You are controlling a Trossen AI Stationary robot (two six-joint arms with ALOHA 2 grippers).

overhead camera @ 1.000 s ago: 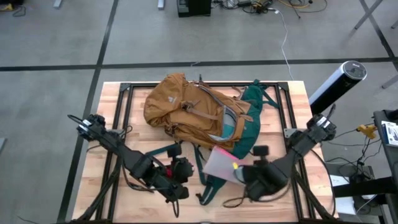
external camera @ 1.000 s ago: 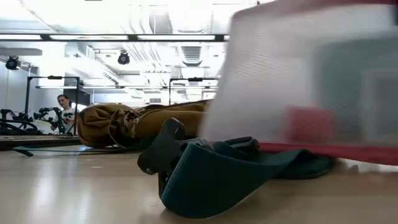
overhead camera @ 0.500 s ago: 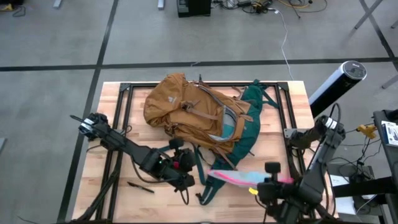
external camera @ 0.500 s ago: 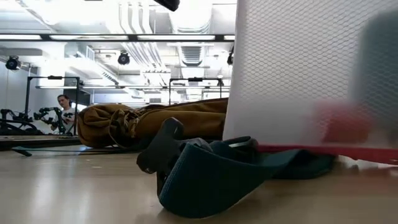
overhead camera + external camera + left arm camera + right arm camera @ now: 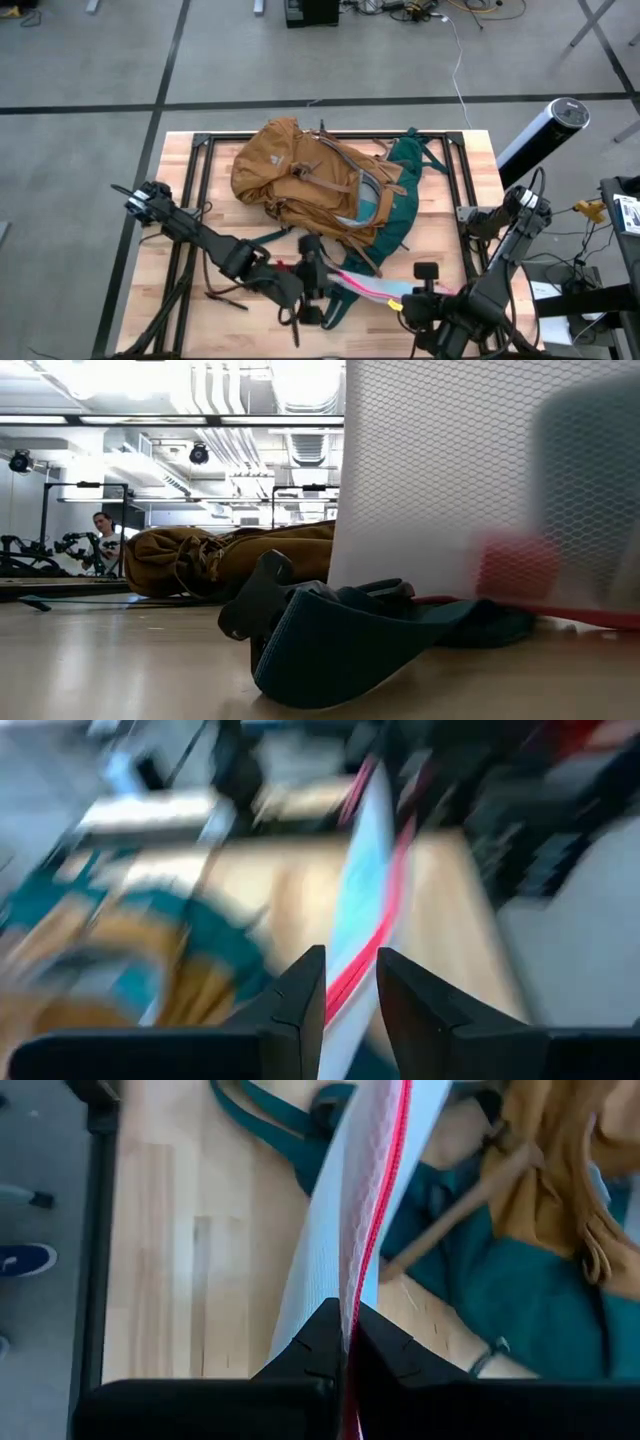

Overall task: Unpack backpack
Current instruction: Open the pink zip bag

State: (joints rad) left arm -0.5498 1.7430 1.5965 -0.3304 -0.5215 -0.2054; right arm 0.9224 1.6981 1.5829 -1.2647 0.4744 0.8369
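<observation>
Room: grey floor (image 5: 90,60) with dark seam lines, cables at the far edge; low view shows ceiling lights, ducts and a person (image 5: 103,530) far off at the back beside some equipment.

Worktop (image 5: 165,265): light wood planks in a black frame, both arms coming in from the near corners.

Backpack (image 5: 300,175) lies flat on the far-middle of the worktop, mustard-tan body toward the left arm's side, dark green back panel and straps (image 5: 400,200) spread toward the right side and trailing to the near edge. Brown buckled strap runs across the tan fabric. In the low view a green strap loop (image 5: 340,650) sits right in front of the camera and blocks a small lower part of the tan body behind.

Mesh pouch (image 5: 370,288), white with pink-red edge, held edge-up off the worktop near the front centre, just in front of the backpack's green straps. It fills the right half of the low view and hides what is behind.

Right gripper (image 5: 345,1342) pressed tight on the pouch's pink edge. Left gripper (image 5: 350,982) at the pouch's other end, fingers slightly spread with the pouch edge between them; contact cannot be told, view is smeared.

Grey cylinder (image 5: 540,135) stands off the worktop's right side.
</observation>
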